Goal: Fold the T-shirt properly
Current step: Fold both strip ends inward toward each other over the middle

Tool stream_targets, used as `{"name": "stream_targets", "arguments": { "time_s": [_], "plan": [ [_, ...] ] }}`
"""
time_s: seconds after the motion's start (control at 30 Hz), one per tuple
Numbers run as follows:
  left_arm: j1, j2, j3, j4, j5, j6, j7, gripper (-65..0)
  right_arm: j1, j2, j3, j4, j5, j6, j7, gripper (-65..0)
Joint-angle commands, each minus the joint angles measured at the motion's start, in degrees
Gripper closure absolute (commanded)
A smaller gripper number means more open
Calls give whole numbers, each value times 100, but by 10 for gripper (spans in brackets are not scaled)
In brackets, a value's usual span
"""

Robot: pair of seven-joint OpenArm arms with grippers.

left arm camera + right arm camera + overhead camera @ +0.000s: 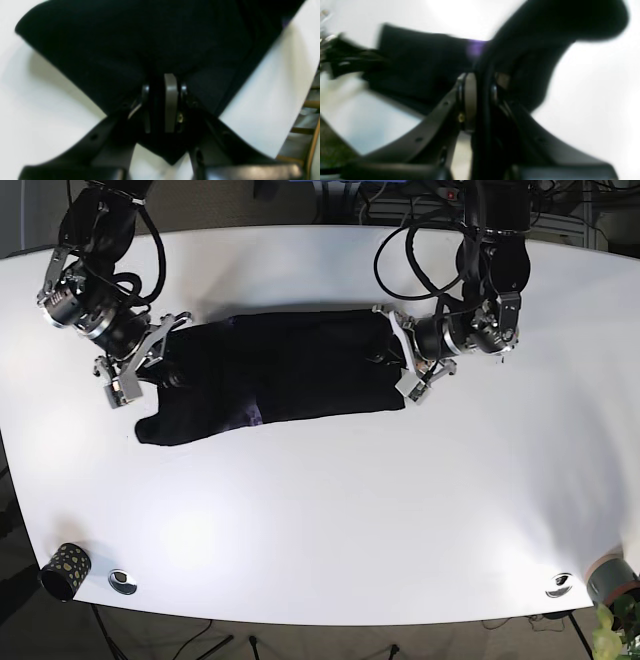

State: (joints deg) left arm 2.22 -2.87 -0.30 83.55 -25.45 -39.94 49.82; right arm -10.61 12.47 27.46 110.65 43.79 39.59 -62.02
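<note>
A black T-shirt (pixel 285 375) lies as a long band across the white table (pixel 330 510). My left gripper (pixel 398 360) is on the base view's right and is shut on the shirt's right end; in the left wrist view the gripper (pixel 163 87) pinches black cloth (pixel 140 42) between its pads. My right gripper (pixel 160 360) is on the base view's left and is shut on the shirt's left end; in the right wrist view the gripper (pixel 482 85) holds a lifted fold of cloth (pixel 545 37). A sleeve lobe (pixel 165 425) hangs out towards the front left.
A dark speckled cup (pixel 63 568) stands at the front left corner. Two round metal fittings (pixel 123 581) (pixel 558 584) sit near the front edge. A grey cup (pixel 610 578) is at the front right corner. Cables and clutter line the far edge.
</note>
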Motion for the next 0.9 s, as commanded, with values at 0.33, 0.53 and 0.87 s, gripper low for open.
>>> {"name": "stream_targets", "arguments": {
  "time_s": [0.33, 0.53, 0.87],
  "plan": [
    [-94, 37, 447, -87, 27, -6, 33, -60, 283, -794, -1186, -151, 170, 41, 140, 0],
    [-86, 37, 430, -78, 27, -6, 42, -60, 784, -1181, -1661, -995, -480, 41, 202, 0],
    [-103, 46, 430, -52, 0, -6, 16, -61, 1250, -1269, -2232, -1760, -1219, 41, 536, -263]
  ]
}}
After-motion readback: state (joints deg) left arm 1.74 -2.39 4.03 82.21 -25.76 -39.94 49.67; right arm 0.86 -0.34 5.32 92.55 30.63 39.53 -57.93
